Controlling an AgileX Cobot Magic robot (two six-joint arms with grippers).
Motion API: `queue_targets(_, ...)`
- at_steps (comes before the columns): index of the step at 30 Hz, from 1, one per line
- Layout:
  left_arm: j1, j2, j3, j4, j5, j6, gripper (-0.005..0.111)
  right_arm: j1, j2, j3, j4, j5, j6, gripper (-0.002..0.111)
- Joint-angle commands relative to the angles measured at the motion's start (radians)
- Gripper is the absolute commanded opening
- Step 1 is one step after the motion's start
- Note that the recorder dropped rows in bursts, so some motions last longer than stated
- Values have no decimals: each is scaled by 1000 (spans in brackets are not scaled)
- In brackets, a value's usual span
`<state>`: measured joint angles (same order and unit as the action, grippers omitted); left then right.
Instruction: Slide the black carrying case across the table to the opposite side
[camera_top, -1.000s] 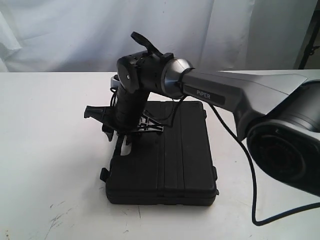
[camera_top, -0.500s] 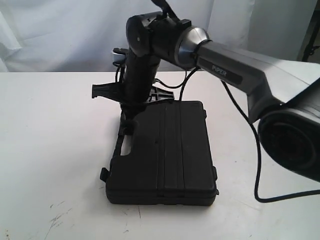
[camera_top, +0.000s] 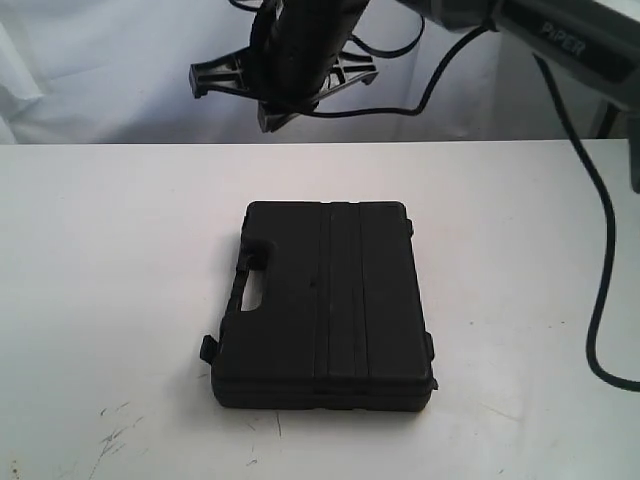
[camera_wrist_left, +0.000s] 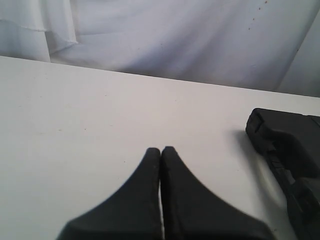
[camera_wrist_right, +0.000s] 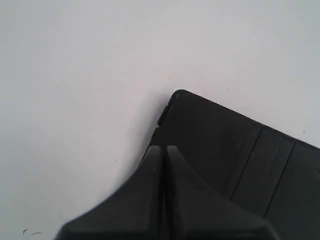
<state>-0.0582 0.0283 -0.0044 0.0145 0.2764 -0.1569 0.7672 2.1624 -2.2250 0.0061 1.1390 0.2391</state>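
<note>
The black carrying case (camera_top: 325, 310) lies flat on the white table (camera_top: 100, 250), its handle side toward the left of the exterior view. My right gripper (camera_top: 275, 120) hangs high above the case's far end, apart from it. In the right wrist view this gripper (camera_wrist_right: 163, 148) is shut and empty, above a corner of the case (camera_wrist_right: 240, 150) and bare table (camera_wrist_right: 75, 75). My left gripper (camera_wrist_left: 161, 149) is shut and empty over the table (camera_wrist_left: 75, 110), with the case (camera_wrist_left: 290, 150) off to one side. The left arm is out of the exterior view.
A white curtain (camera_top: 120, 70) hangs behind the table's far edge. The right arm's black cable (camera_top: 598, 250) dangles over the right part of the table. Dark scuff marks (camera_top: 115, 430) lie near the front left.
My right arm has risen from the case's handle side to well above the table. The case has not moved.
</note>
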Motion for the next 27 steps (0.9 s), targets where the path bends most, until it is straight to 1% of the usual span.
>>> queue_targets(1, 1, -5, 4, 4, -9, 1, 0, 14, -41, 4, -24, -21, -24, 0)
queue_targets(4, 1, -5, 4, 4, -9, 1, 0, 26, -80, 84, -40, -94, -26, 0)
queue_targets(10, 1, -5, 4, 4, -9, 1, 0, 49, -213, 399, -51, -339, -12, 0)
queue_targets(14, 1, -5, 4, 4, -9, 1, 0, 52, -344, 611, -21, -485, -17, 0)
queue_targets(18, 1, -5, 4, 4, -9, 1, 0, 52, -482, 825, -30, -619, -17, 0)
queue_targets(20, 1, -5, 4, 4, -9, 1, 0, 52, -559, 914, -61, -647, -23, 0)
queue_targets(23, 1, -5, 4, 4, -9, 1, 0, 48, -667, 1009, -68, -639, -23, 0)
queue_targets(27, 1, -5, 4, 4, -9, 1, 0, 48, -782, 1074, -71, -587, -28, 0)
